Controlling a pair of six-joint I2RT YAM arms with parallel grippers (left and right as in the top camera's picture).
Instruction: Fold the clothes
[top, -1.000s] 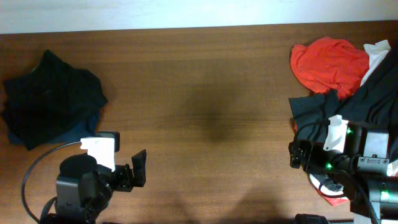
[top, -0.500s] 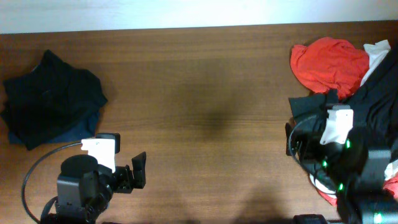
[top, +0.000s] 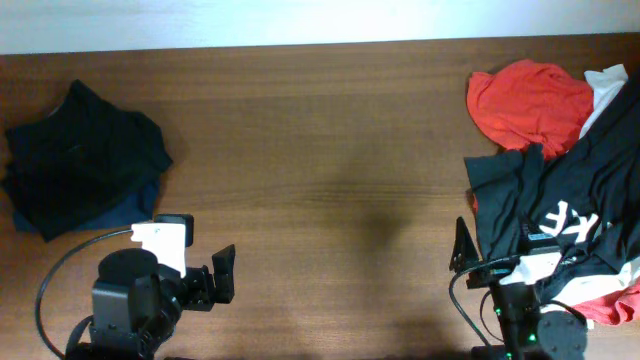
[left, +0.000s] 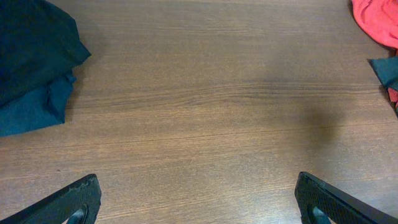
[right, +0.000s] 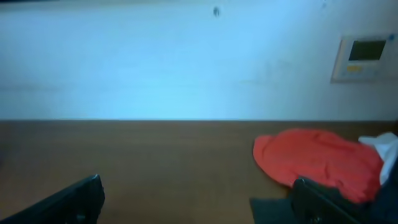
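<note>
A folded stack of dark clothes (top: 85, 160) with a blue piece at the bottom lies at the table's left; it also shows in the left wrist view (left: 31, 43). An unfolded pile lies at the right: a red garment (top: 530, 100), a black garment with white lettering (top: 570, 205) and a white one (top: 605, 85). My left gripper (top: 218, 275) is open and empty over bare wood (left: 199, 202), right of the stack. My right gripper (top: 478, 262) is open and empty (right: 199, 202) at the front edge of the pile, tilted up toward the red garment (right: 323, 158).
The wooden table (top: 330, 150) runs between the stack and the pile. A pale wall with a small panel (right: 364, 56) stands behind the table's far edge. A red and white piece (top: 610, 305) lies at the front right.
My right arm has tilted up, uncovering the black garment's white lettering. My left arm has not moved.
</note>
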